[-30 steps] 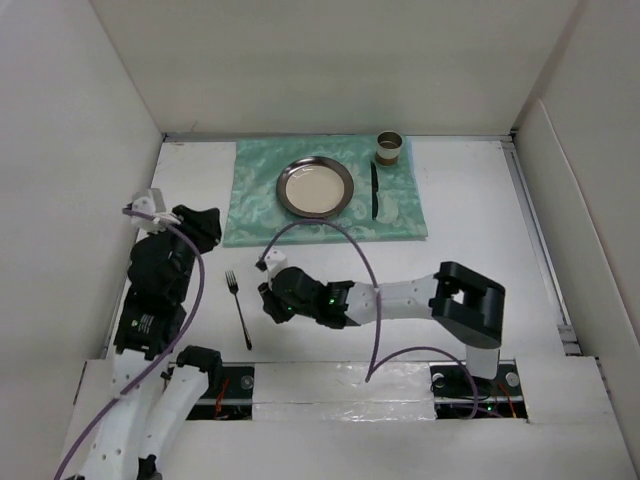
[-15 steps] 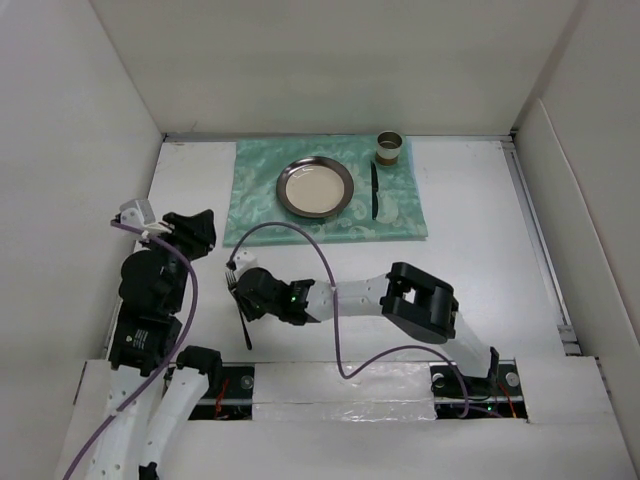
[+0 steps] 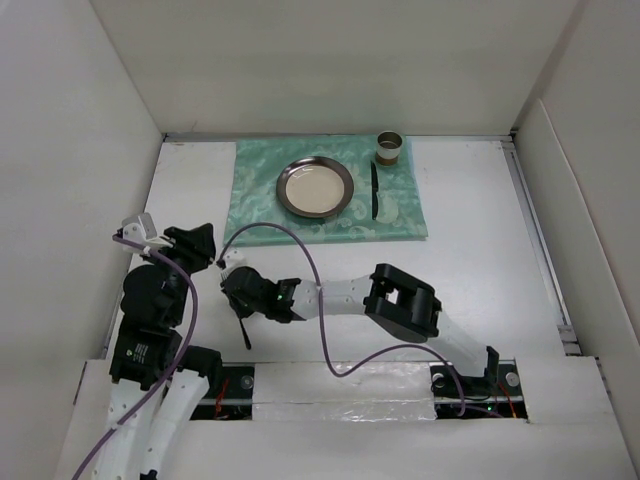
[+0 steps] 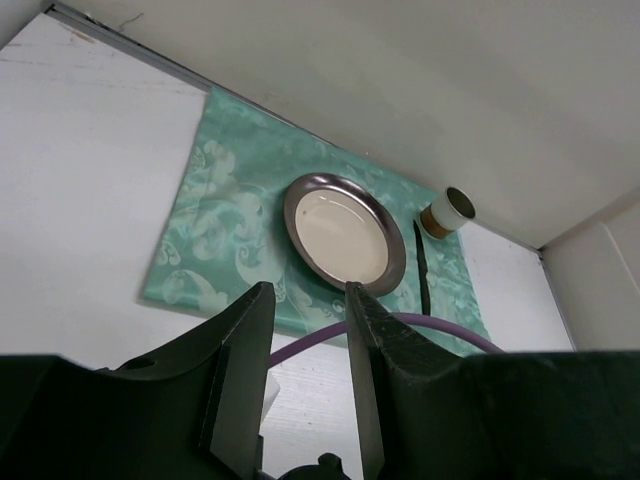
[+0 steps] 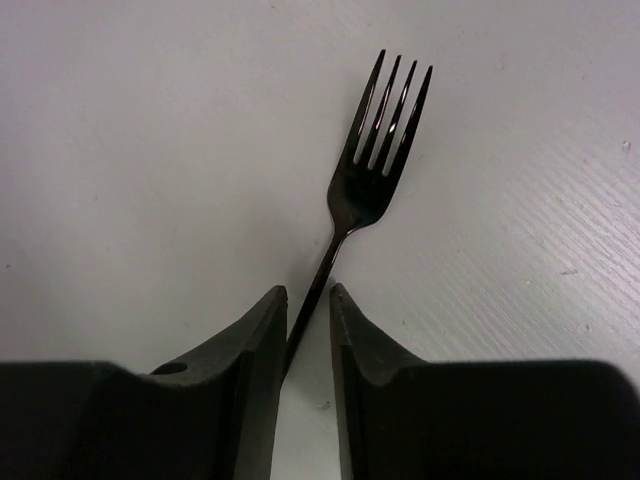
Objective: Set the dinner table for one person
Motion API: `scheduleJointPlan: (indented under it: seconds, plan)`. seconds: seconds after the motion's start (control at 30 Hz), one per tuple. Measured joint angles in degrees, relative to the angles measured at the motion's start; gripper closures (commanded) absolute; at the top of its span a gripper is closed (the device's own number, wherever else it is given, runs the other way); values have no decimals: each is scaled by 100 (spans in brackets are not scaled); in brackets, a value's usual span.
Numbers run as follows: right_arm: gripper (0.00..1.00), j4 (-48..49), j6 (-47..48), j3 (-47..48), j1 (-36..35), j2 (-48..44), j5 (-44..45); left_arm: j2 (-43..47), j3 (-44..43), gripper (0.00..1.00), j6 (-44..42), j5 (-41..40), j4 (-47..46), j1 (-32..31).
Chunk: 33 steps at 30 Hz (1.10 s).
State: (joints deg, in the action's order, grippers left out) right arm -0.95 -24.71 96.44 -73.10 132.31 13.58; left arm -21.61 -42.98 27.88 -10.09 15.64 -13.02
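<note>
A black fork (image 5: 375,175) lies flat on the white dinner table (image 3: 480,260), tines pointing away from me. My right gripper (image 5: 307,295) is down over its handle, with one jaw on each side. The jaws stand narrowly apart; the handle lies against the left one. In the top view the right gripper (image 3: 236,290) covers the fork's upper part, and only the handle end (image 3: 246,338) shows. My left gripper (image 3: 203,240) is open and empty, raised at the left (image 4: 307,295).
A green patterned cloth (image 3: 260,210) at the back holds a metal plate (image 3: 314,187), a black knife (image 3: 373,190) and a small cup (image 3: 389,148). White walls surround the table. The right arm's purple cable (image 3: 300,240) arcs over the table.
My right arm has swept left across the table and brought its gripper onto the fork's handle. My left arm has drawn back a little.
</note>
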Motion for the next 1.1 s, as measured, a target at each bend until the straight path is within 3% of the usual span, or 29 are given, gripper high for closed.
scheduleJointPlan:
  seconds: [0.03, 0.07, 0.1, 0.47, 0.73, 0.9, 1.1]
  plan:
    - [84, -17, -20, 35, 0, 17, 15, 0, 17, 69, 0, 9, -7, -20]
    - [98, -31, -48, 57, 0, 35, 22, 0, 28, 69, 0, 11, -2, -44]
    - [100, -33, -116, 61, 0, 42, 48, 0, 33, 69, -7, 17, -2, -66]
    - [100, -133, -466, -181, 79, -190, 424, 37, 68, 69, -46, -2, -90, -205]
    - [100, -96, -614, -315, 859, -970, 522, 20, 55, 69, -35, 74, -372, -232]
    - [100, -87, -874, 295, 1458, -883, 560, -44, 57, 69, -33, 162, -472, -249]
    - [100, -251, -1255, 1832, 1853, -28, 595, -103, 120, 69, -28, 227, -568, -275]
